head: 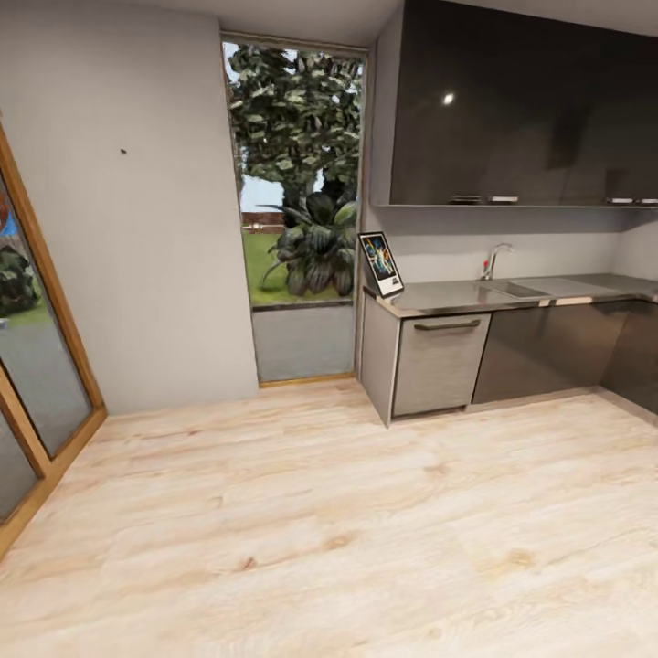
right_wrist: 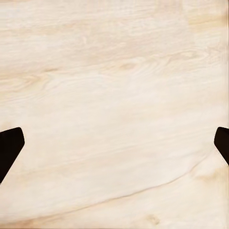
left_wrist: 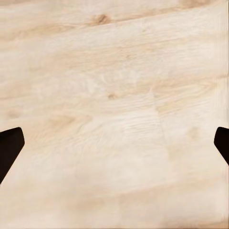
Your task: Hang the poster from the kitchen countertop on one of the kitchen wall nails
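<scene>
1. The step in hand, as I judge it, is the approach: the robot is standing well back on the wooden floor (head: 302,539), and nothing of the task is within reach yet. Doing it well means driving toward the near end of the counter (head: 475,297) and stopping square to it, close enough that an arm can reach the poster without stretching.
2. At the left, a wood-framed glass door (head: 27,366) is showing a garden beyond; the base should keep apart from it while turning.
3. On the plain grey wall (head: 137,228) a tiny dark wall nail (head: 123,150) is sitting high up, well apart from the counter; noting its place now will save searching later.
4. A tall window (head: 297,183) is standing between that wall and the cabinets.
5. The poster (head: 380,263) is leaning upright at the counter's left end, tilted back; a grasp by its edge looks safest, since a push could topple it.
6. Further right are the sink (head: 516,289) and tap (head: 494,259), under dark glossy upper cabinets (head: 521,105).
7. The left gripper (left_wrist: 114,143) and right gripper (right_wrist: 114,143) are both hanging over bare floor, spread wide and holding nothing.
</scene>
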